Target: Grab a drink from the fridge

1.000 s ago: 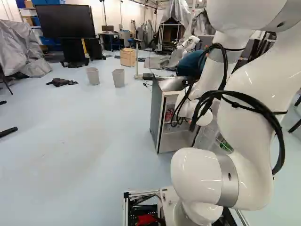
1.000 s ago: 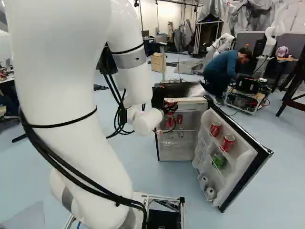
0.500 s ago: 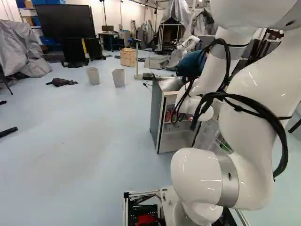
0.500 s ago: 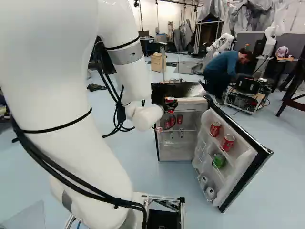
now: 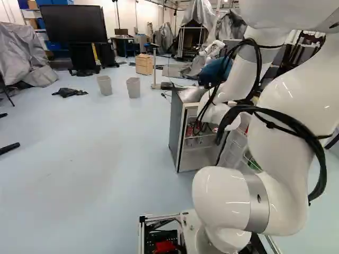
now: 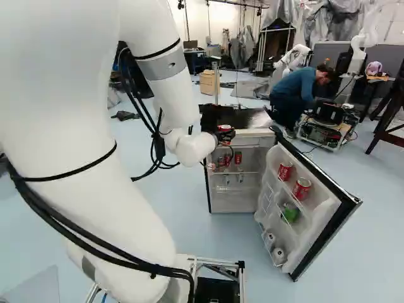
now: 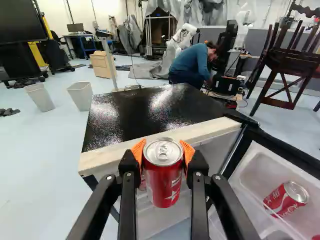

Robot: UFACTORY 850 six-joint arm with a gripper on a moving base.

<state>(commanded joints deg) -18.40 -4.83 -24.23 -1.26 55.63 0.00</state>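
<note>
In the right base view my gripper (image 6: 225, 135) is at the front top edge of the open fridge (image 6: 235, 203), around a red can. Seen from the wrist, the gripper (image 7: 163, 151) is shut on that red can (image 7: 164, 186), orange pads pressing on both sides near its rim. The can is upright, in front of the fridge's pale front edge, and hides part of the interior. Other red cans (image 6: 238, 158) stand on an inner shelf. The opened door (image 6: 328, 218) holds a red can (image 6: 285, 170), another red can (image 6: 302, 187) and a green item (image 6: 290, 213).
The fridge's black top (image 7: 137, 112) lies just ahead of the gripper, its door spreading to one side. Farther off are two bins (image 5: 133, 87), a wooden drawer unit (image 5: 143, 64), a large screen (image 5: 67, 24), a chair (image 7: 290, 60) and another robot (image 6: 294, 58).
My arm has risen and drawn back a little, lifting the red can from within the fridge opening to about the level of its top. The base has not moved.
</note>
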